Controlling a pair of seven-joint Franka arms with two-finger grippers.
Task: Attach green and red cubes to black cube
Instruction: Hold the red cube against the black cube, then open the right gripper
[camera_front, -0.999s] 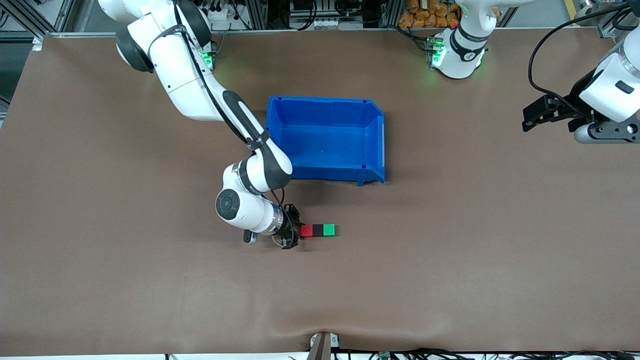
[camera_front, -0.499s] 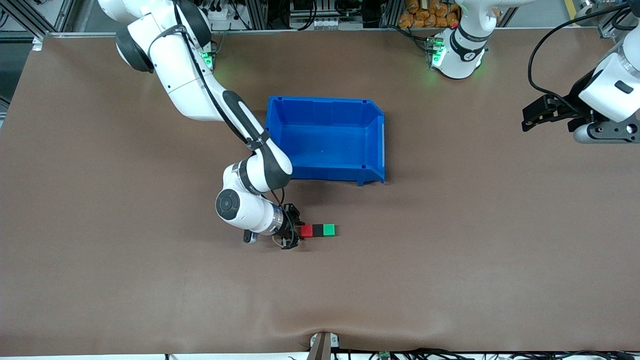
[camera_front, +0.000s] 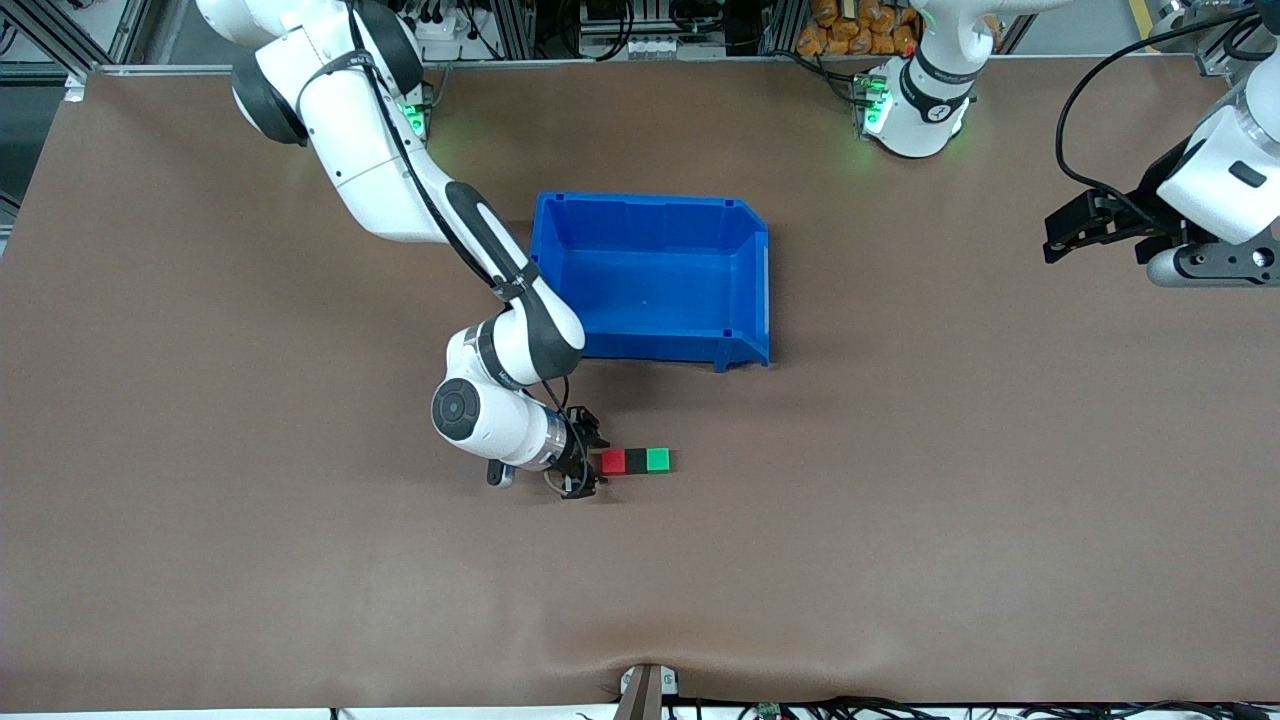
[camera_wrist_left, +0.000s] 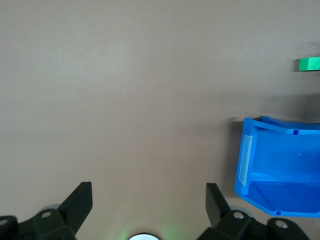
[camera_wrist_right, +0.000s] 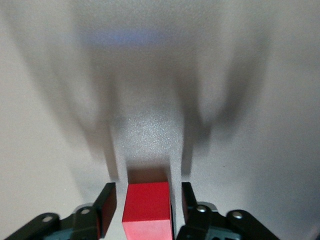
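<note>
The red cube (camera_front: 613, 461), black cube (camera_front: 635, 460) and green cube (camera_front: 657, 459) lie touching in a row on the brown table, black in the middle, nearer the front camera than the blue bin. My right gripper (camera_front: 592, 462) is low at the red end of the row. In the right wrist view the gripper (camera_wrist_right: 146, 189) is open, and the red cube (camera_wrist_right: 146, 207) sits between its fingers with a narrow gap on each side. My left gripper (camera_front: 1065, 238) waits open and empty above the left arm's end of the table; it also shows in the left wrist view (camera_wrist_left: 148, 189).
An empty blue bin (camera_front: 750, 290) stands mid-table, farther from the front camera than the cubes. The left wrist view shows the bin (camera_wrist_left: 247, 160) and the green cube (camera_wrist_left: 308, 64). A brown mat covers the table.
</note>
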